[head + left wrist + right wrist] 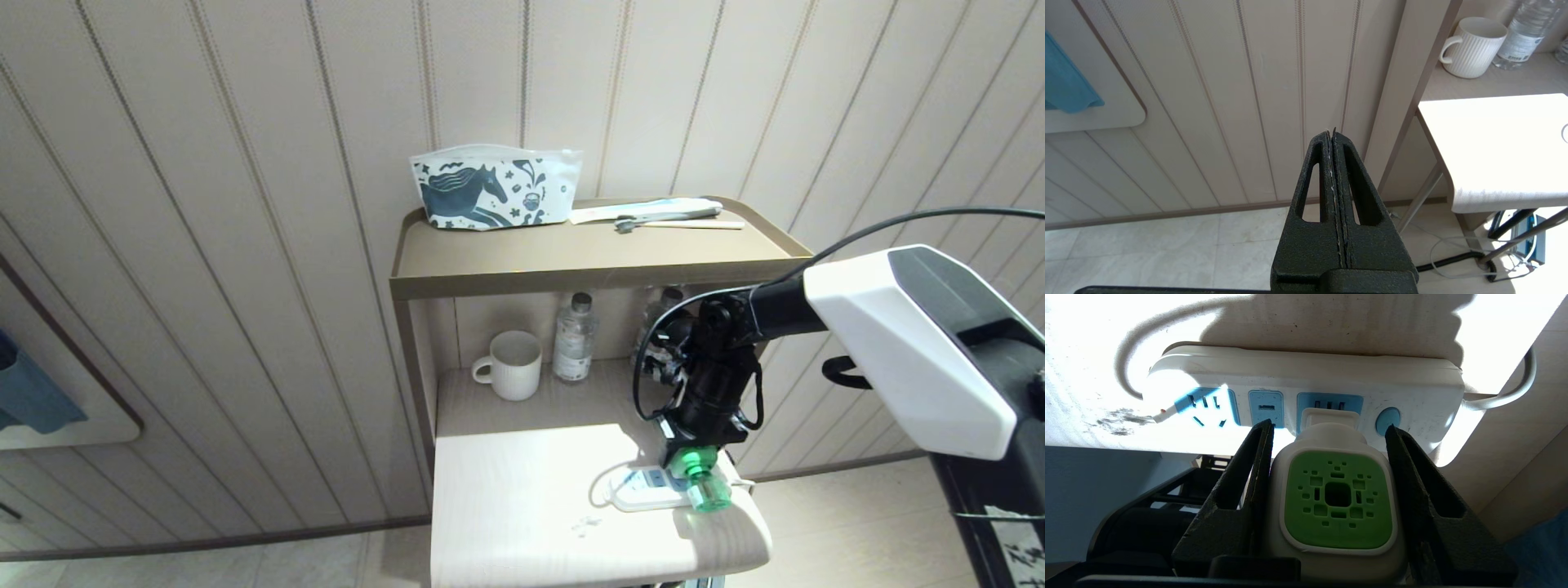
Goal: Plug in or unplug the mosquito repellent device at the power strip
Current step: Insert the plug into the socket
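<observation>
The mosquito repellent device (1337,498), white with a green vented top patch, sits between the black fingers of my right gripper (1329,424), which is shut on its sides. Its plug end presses against the rightmost light-blue socket of the white power strip (1306,371); the prongs are hidden. In the head view the right gripper (692,464) points down at the power strip (645,492) near the table's right edge, with the device's green bottle (707,492) below the fingers. My left gripper (1331,134) is shut and empty, off to the left of the table above the floor.
A white mug (513,365) and clear water bottles (574,339) stand on the lower shelf behind the table. A horse-print pouch (494,189) and toothbrush items (653,216) lie on the upper shelf (588,265). The strip's white cord (602,487) loops to the left.
</observation>
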Available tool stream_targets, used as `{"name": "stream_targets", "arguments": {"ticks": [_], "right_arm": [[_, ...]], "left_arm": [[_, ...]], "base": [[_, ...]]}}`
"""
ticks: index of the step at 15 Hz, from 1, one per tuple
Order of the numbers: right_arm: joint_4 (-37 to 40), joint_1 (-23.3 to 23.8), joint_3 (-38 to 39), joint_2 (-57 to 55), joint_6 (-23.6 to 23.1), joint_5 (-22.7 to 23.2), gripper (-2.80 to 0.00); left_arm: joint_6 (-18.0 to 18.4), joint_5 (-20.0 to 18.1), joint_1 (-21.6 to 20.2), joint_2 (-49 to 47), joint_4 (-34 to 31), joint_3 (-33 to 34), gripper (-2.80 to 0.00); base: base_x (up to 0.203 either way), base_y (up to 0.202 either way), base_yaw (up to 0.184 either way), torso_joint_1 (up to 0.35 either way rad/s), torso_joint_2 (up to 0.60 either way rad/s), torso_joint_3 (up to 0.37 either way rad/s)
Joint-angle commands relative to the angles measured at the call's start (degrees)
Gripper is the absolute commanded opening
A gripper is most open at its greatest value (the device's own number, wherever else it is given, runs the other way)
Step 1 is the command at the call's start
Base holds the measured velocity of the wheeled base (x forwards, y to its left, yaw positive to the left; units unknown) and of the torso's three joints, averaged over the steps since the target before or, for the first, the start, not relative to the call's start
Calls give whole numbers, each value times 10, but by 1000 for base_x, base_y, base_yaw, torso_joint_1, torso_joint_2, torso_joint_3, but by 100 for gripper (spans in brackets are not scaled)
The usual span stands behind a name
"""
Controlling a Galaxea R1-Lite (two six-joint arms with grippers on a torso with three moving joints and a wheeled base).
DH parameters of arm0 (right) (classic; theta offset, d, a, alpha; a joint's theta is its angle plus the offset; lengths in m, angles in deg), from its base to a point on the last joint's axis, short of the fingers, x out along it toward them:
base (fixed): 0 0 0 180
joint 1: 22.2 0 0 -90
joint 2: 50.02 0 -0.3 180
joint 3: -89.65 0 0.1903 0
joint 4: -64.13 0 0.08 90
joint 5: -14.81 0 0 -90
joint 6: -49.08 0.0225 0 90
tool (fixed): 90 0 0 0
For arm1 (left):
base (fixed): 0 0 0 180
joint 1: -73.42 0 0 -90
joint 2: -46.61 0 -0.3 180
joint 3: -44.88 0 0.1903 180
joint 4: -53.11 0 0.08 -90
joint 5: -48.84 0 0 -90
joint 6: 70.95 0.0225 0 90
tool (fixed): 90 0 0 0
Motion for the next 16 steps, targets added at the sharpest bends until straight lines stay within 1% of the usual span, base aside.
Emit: {"name": "stream_targets", "arguments": {"ticks": [1,16], "right_arm": [[1,0,-1,-6,0,1,-280],[-8,0,4,-30,0,1,-280]], "left_arm": [[0,0,0,0,-1,0,-280],[0,0,0,0,0,0,-280]], "base": [[0,0,0,0,0,0],[0,0,0,0,0,0]]}}
